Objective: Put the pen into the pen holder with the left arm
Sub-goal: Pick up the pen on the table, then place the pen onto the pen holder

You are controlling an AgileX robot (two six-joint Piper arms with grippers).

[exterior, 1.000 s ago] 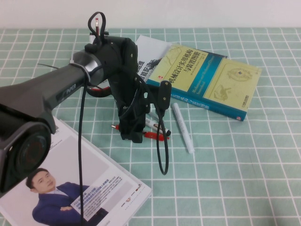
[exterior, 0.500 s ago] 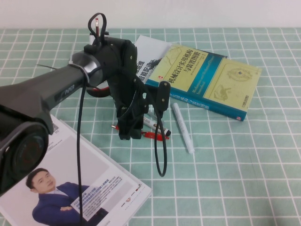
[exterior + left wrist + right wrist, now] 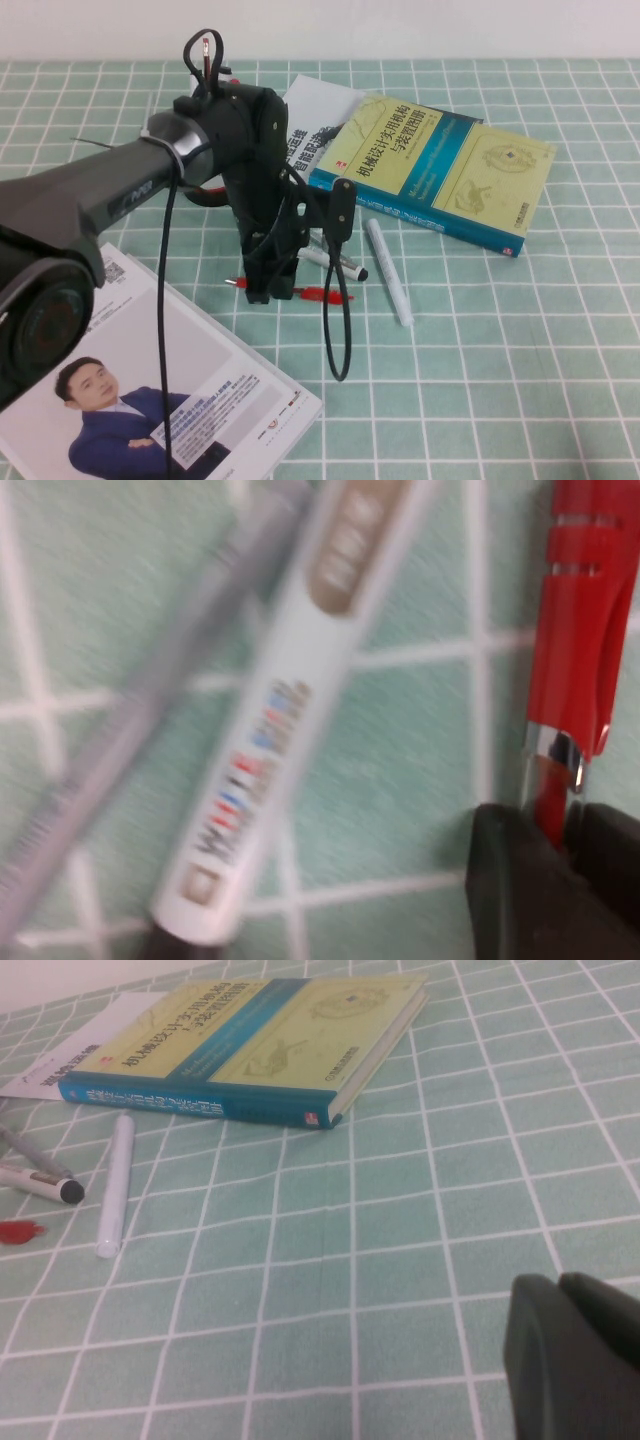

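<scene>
The red pen point(image 3: 316, 295) lies level just over the green checked cloth near the middle, with its tip point(image 3: 232, 283) poking out on the left of my left gripper point(image 3: 268, 291). The left gripper reaches down from the black left arm point(image 3: 130, 190) and is shut on the pen. In the left wrist view the red barrel point(image 3: 580, 630) runs between the black fingers point(image 3: 510, 870) of the left gripper point(image 3: 555, 825). The pen holder is hidden or out of view. My right gripper point(image 3: 575, 1305) is shut and empty, low over bare cloth, and shows only in the right wrist view.
A white marker with a black cap point(image 3: 335, 262) and a thin grey pen point(image 3: 315, 240) lie just beyond the red pen. A white pen point(image 3: 390, 270) lies to their right. A yellow-blue book point(image 3: 440, 170) sits behind on a white booklet point(image 3: 315, 110). A magazine point(image 3: 180, 400) lies front left.
My left gripper has shifted a little to the left and toward the front with the red pen in it. The pen now sits clear of the white marker.
</scene>
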